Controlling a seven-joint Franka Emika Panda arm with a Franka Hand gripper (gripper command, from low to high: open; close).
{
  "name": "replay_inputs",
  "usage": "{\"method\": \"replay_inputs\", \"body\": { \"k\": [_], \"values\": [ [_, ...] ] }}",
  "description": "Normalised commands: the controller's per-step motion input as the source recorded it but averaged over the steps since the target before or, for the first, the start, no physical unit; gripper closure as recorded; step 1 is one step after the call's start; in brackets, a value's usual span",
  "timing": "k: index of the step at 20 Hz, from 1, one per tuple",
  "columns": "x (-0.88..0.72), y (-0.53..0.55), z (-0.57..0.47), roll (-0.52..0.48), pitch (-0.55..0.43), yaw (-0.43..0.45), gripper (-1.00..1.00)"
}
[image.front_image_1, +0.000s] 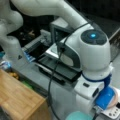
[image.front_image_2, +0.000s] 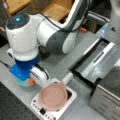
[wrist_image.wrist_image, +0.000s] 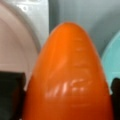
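Gripper (image.front_image_2: 32, 79) low over the grey table (image.front_image_2: 60, 65), at a front view's lower left. Jaws closed on an orange carrot-shaped object (wrist_image.wrist_image: 67, 75): wrist view shows it filling the gap between both dark finger pads (wrist_image.wrist_image: 11, 95), one on each side of its wide part.

Long axis of the carrot runs straight out from the jaws, tapered tip pointing away from the wrist, thick end back between the fingers. In a front view only a small orange patch (image.front_image_2: 31, 81) shows under the gripper.

Surroundings relative to jaws:
- Pink pan (image.front_image_2: 53, 96) on a white induction cooker, just beside the jaws; in wrist view its rim (wrist_image.wrist_image: 15, 42) lies on the picture's left of the tip.
- Teal bowl (image.front_image_2: 22, 82) on the opposite side, its edge (wrist_image.wrist_image: 112, 60) near the carrot's flank.
- Carrot tip sits between the two, over bare table.

Toaster oven with open door (image.front_image_2: 100, 62) well apart.
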Motion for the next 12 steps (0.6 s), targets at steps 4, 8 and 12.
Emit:
{"method": "replay_inputs", "body": {
  "k": [4, 8, 12],
  "values": [
    [0.00, 0.39, 0.12, -0.064, 0.152, -0.116, 1.00],
    [-0.03, 0.34, 0.09, -0.104, 0.126, -0.082, 1.00],
    [-0.04, 0.27, 0.00, -0.132, 0.076, -0.076, 1.00]
  ]
}}
